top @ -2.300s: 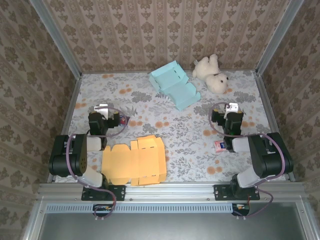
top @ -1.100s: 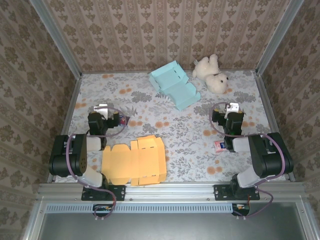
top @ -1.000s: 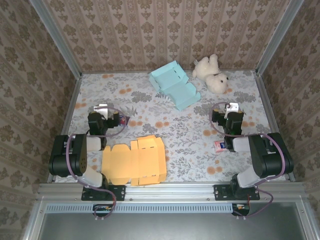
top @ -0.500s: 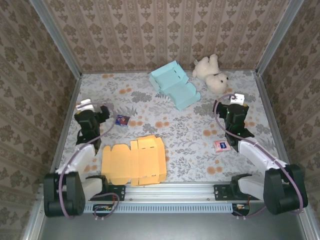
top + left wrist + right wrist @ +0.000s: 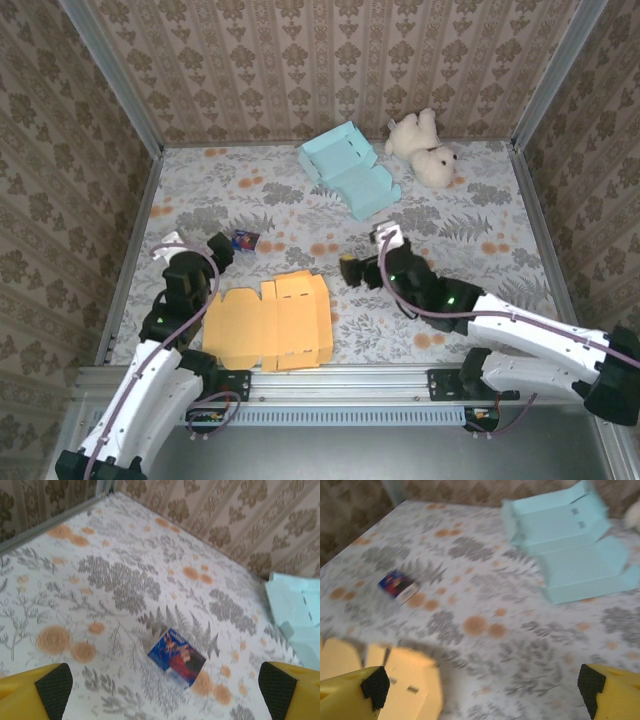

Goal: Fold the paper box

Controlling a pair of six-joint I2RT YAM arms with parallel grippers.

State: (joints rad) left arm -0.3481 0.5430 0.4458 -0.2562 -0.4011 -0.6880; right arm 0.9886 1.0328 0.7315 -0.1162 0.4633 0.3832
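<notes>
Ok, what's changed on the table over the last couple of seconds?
Both arms unfolded from rest. The right pincer swung left toward the far corner of the orange box; the left pincer rose and drew back a little from the blue card. Both are open, holding nothing. That box, the light blue box, the teddy bear and the card stayed put.
</notes>
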